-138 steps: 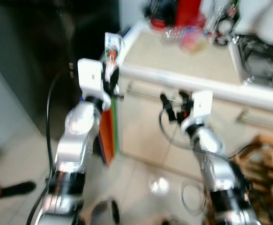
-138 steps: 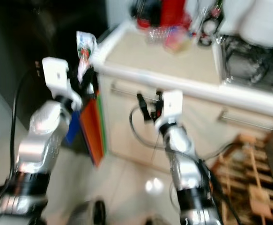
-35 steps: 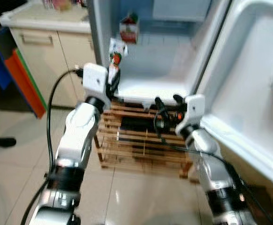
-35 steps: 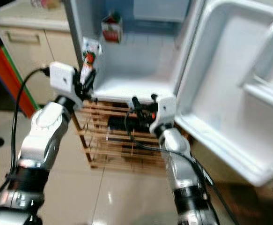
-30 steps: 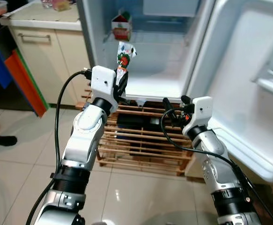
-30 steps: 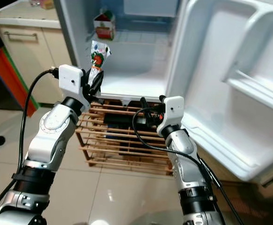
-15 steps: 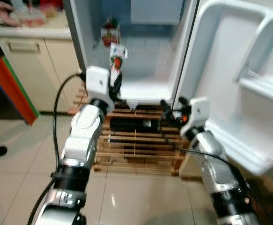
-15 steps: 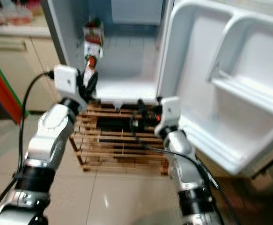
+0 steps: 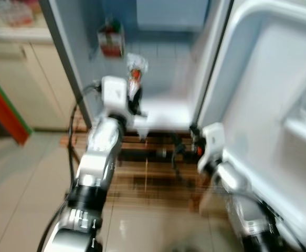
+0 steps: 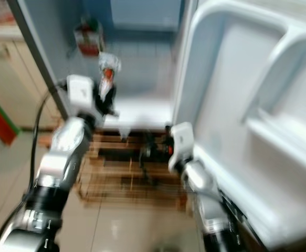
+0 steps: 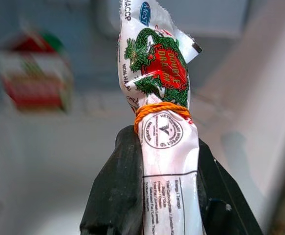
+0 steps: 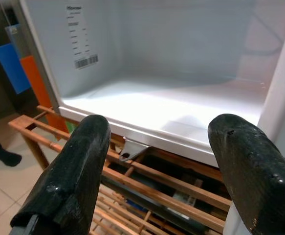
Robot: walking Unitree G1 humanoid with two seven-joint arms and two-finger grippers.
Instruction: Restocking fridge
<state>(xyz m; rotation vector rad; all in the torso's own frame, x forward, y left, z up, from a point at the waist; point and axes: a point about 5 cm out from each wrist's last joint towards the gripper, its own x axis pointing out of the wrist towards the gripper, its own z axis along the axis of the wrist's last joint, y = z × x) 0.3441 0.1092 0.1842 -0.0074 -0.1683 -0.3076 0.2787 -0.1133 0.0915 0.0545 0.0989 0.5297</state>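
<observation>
While the left gripper (image 11: 169, 196) holds the white packet (image 11: 164, 122) pinched upright between its black fingers in front of the open fridge (image 9: 166, 107), the right gripper (image 12: 164, 161) hangs lower with fingers wide apart, near the wooden rack (image 12: 147, 188).

left gripper (image 11: 169, 196) raised, clamped, right gripper (image 12: 164, 161) spread

The open fridge (image 9: 163, 79) gaped wide ahead, its white floor (image 12: 181, 107) bare; a red carton (image 9: 111, 42) stood back left, and the door (image 9: 268, 105) walled the right side
</observation>
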